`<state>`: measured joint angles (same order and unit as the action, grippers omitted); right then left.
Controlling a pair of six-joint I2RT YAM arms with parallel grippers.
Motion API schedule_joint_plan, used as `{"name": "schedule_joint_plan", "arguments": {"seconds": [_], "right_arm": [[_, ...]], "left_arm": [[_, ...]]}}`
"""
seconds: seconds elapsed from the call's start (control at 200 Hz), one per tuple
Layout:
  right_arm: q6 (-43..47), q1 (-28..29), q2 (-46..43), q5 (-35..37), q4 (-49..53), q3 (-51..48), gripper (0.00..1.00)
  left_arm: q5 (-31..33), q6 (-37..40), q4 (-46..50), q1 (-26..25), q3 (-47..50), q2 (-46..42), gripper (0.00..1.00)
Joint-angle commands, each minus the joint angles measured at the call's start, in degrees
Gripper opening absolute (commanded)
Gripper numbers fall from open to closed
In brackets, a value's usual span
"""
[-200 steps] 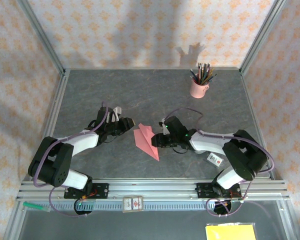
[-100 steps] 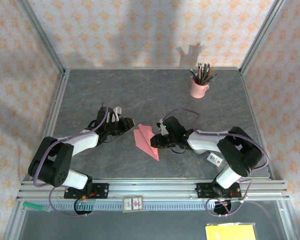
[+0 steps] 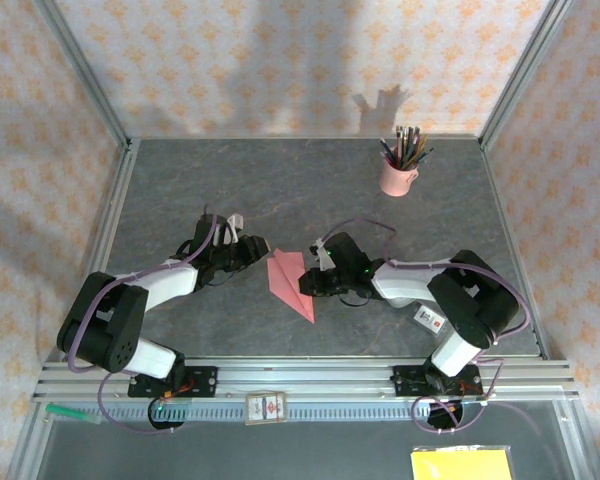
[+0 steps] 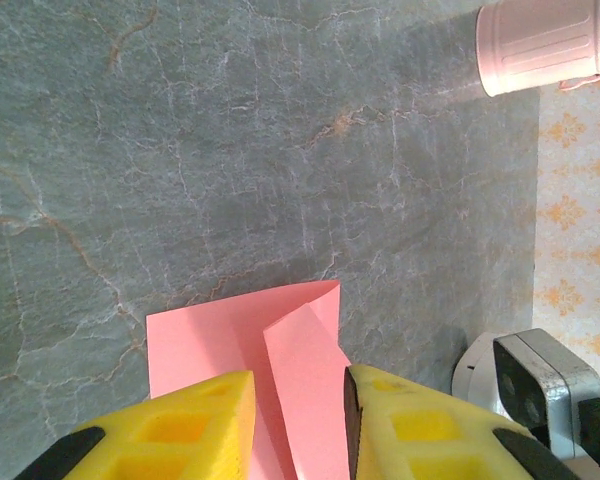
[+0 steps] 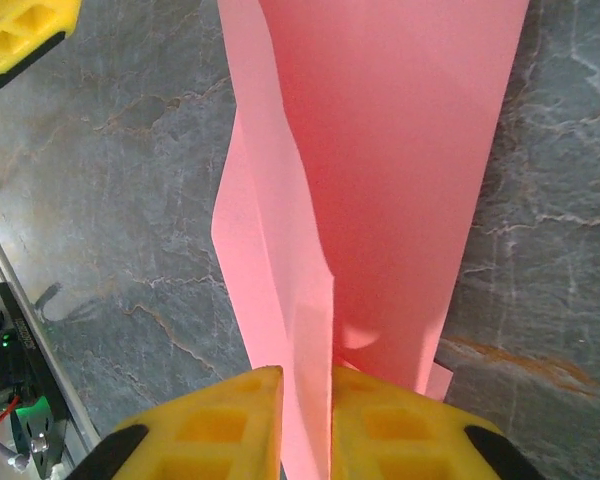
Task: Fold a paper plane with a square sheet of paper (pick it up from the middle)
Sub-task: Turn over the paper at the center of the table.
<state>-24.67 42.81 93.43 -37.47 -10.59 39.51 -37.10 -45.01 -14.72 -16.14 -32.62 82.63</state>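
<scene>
With the right pincer (image 5: 305,400) nipped onto the raised fold of the paper plane (image 5: 380,150) and the left pincer (image 4: 300,400) part-open just off its end, draw squarely along the crease.

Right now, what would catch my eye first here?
The pink paper plane lies in the middle of the table. The right gripper pinches its raised fold; the left gripper stands open at its edge. A pink cup of pencils sits far right.
</scene>
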Motion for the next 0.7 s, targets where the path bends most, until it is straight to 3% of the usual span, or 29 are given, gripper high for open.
{"name": "schedule_joint_plan", "arguments": {"seconds": [0.0,0.21,0.5,0.696], "right_arm": [[0.99,0.26,1.29,-0.28,-1.63,0.91,0.12],[4.81,-0.35,-4.03,7.11,6.41,2.49,0.00],[10.21,0.10,-12.70,45.90,35.88,13.89,0.00],[6.65,6.46,-7.92,67.42,46.23,20.15,0.00]], "left_arm": [[-0.60,0.37,0.04,-0.43,-1.48,0.30,0.31],[-0.34,0.28,1.92,-0.43,-2.66,-1.12,0.31],[2.51,-0.56,2.33,0.01,-2.53,-5.54,0.32],[3.15,0.83,4.07,1.14,-3.49,-5.02,0.32]]}}
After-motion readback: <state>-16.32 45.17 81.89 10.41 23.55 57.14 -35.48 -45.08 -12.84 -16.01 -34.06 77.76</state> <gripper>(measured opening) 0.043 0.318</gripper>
